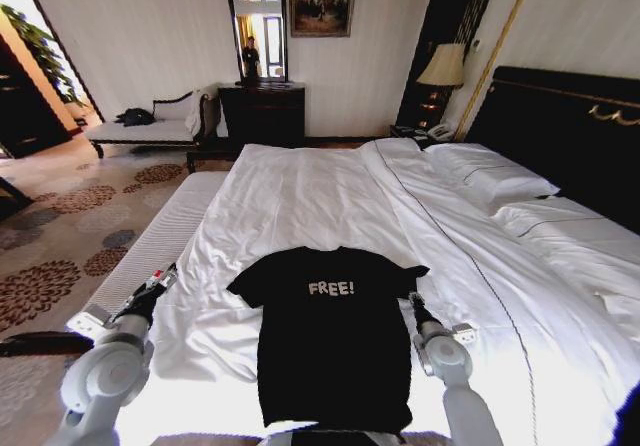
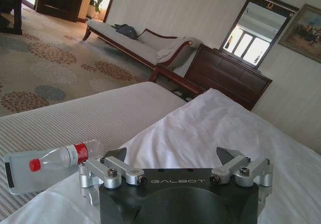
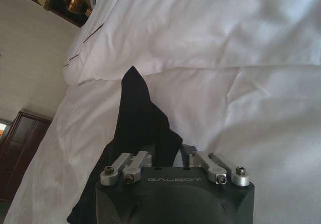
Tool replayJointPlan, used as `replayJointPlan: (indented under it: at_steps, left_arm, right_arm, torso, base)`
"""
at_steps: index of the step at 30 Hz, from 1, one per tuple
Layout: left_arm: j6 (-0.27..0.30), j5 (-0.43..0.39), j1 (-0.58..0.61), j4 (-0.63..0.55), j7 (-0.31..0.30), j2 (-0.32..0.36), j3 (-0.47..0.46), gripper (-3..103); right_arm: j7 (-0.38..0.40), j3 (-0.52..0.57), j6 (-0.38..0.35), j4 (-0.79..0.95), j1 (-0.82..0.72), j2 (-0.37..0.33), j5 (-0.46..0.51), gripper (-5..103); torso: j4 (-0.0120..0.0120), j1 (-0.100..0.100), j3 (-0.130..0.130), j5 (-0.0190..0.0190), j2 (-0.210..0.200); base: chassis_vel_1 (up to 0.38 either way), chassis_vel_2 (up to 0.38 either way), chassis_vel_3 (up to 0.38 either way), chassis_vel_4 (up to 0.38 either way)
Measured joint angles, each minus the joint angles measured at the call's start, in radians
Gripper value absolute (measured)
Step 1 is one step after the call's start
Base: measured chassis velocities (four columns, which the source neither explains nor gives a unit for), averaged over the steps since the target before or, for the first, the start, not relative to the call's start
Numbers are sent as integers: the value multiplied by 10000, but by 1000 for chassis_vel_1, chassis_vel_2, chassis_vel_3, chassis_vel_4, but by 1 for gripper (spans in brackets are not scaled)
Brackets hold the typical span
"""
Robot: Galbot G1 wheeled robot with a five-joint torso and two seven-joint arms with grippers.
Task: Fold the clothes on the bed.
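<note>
Far wall: dark dresser (image 1: 262,112) under mirror (image 1: 256,28), framed painting (image 1: 322,1). Chaise (image 1: 150,131) far left. Lamp (image 1: 443,67) far right. Plastic bottle (image 2: 62,157), red cap, lying near left.

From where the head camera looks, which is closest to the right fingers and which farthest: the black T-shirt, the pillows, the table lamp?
1. Black T-shirt: beside the right gripper, at its sleeve.
2. Pillows: farther up the bed, by the headboard.
3. Table lamp: farthest, beyond the bed near the wall.
</note>
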Motion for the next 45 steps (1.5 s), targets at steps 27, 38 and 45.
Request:
replayJointPlan:
  at_steps: [27,38,45]
  left_arm:
    - [-12,-126,-363,390,-6,-31,296,100]
    - [-27,-35,-341,483,15,-147,399,100]
    - [35,-405,-792,334,8,211,456,100]
  right_arm:
    - [351,57,-41,1050,-1125,311,-290,0]
    - [333,161,31,1850,-1453,466,-776,17]
    - [442,972,273,3514,-1738,189,-558,44]
  torso:
    - [0,0,0,0,0]
    - [1,0,0,1,0]
    - [0,-1,0,-1,0]
  base:
    - [0,0,0,0]
    - [0,0,0,0]
    - [0,0,0,0]
